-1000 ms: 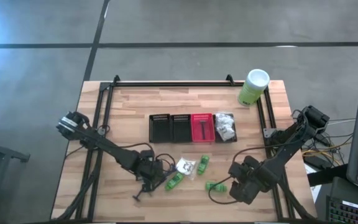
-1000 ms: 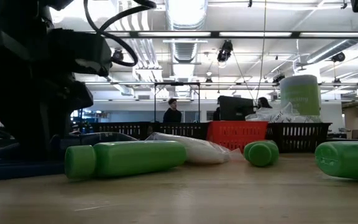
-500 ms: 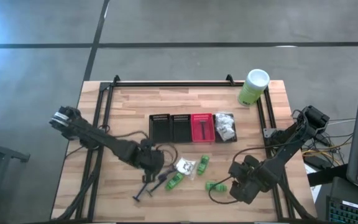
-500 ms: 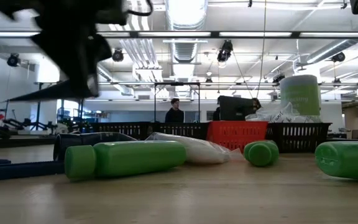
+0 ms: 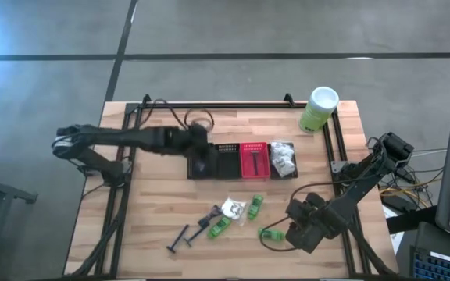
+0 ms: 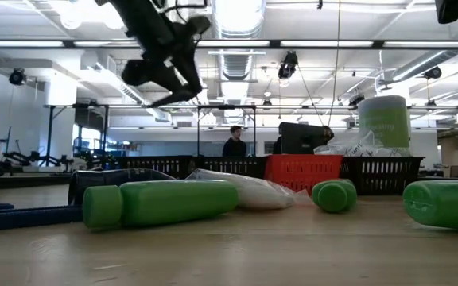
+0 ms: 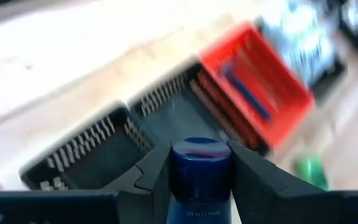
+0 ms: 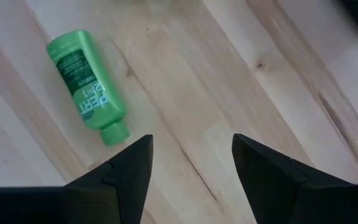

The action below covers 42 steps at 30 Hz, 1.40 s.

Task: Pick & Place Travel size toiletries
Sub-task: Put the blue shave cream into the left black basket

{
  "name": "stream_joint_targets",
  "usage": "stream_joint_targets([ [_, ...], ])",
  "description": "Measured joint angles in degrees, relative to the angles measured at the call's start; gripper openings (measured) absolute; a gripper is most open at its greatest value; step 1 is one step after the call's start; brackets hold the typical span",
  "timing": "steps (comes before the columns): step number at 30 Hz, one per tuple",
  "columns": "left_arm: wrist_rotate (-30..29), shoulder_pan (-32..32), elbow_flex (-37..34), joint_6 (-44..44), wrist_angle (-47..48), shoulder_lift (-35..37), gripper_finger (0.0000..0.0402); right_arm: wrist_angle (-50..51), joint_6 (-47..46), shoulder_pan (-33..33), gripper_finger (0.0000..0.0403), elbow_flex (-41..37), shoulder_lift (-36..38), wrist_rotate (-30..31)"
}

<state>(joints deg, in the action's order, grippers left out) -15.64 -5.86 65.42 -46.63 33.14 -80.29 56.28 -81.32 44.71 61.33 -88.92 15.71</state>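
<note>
Above the leftmost black basket [image 5: 201, 160] the left gripper [image 5: 199, 148] is now held, having been carried up from the loose items near the table's front edge, where it was half a second ago. A dark blue bottle [image 7: 199, 171] is clamped between its fingers. A dark razor [image 5: 253, 160] is held in the red basket [image 5: 254, 148], and white packets [image 5: 281, 158] fill the rightmost black basket [image 5: 294, 160]. Three green bottles [image 5: 219, 227], one white packet [image 5: 232, 208] and dark razor sticks [image 5: 180, 240] are left on the table [image 5: 162, 195]. The right gripper [image 8: 191, 168] is kept spread wide over the wood beside a green Pert bottle [image 8: 87, 86].
</note>
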Motion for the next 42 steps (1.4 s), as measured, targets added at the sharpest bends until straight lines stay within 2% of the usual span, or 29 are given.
stream_joint_targets([
  [4,0.2,-5.5,0.0,-0.2,-2.3,-1.3,0.0136,0.2,-2.0,0.0,0.0219,-0.1,0.0,1.0],
  [7,0.6,-7.3,-0.3,-0.7,-2.0,-3.3,0.0137,0.3,-3.5,0.0,0.0225,-0.1,0.0,1.0],
  [15,-0.1,-6.8,-4.2,-6.3,-3.2,-6.5,0.0137,0.3,-7.5,0.0,0.0238,-0.1,0.0,2.3],
  [18,-2.0,-6.6,-6.8,-8.8,-4.1,-6.5,0.0138,0.4,-8.5,0.0,0.0243,-0.1,0.0,2.8],
  [22,-3.9,-6.7,-10.6,-12.4,-8.7,-6.6,0.0138,0.5,-8.7,0.0,0.0247,-0.2,0.0,3.0],
  [25,-3.1,-6.6,-12.7,-13.4,-13.4,-6.6,0.0138,0.5,-8.7,0.0,0.0249,-0.4,0.0,3.7],
  [29,-2.2,-6.3,-14.1,-13.8,-14.9,-6.6,0.0139,0.5,-8.7,0.0,0.0245,-0.8,0.0,3.8],
  [36,-1.1,-5.5,-16.1,-17.8,-13.3,-6.6,0.0177,0.5,-8.4,0.0,0.0227,-1.3,0.0,3.8],
  [42,0.3,-4.2,-15.1,-17.5,-12.8,-6.5,0.0211,0.5,-7.0,0.0,0.0228,-1.3,0.0,3.6],
])
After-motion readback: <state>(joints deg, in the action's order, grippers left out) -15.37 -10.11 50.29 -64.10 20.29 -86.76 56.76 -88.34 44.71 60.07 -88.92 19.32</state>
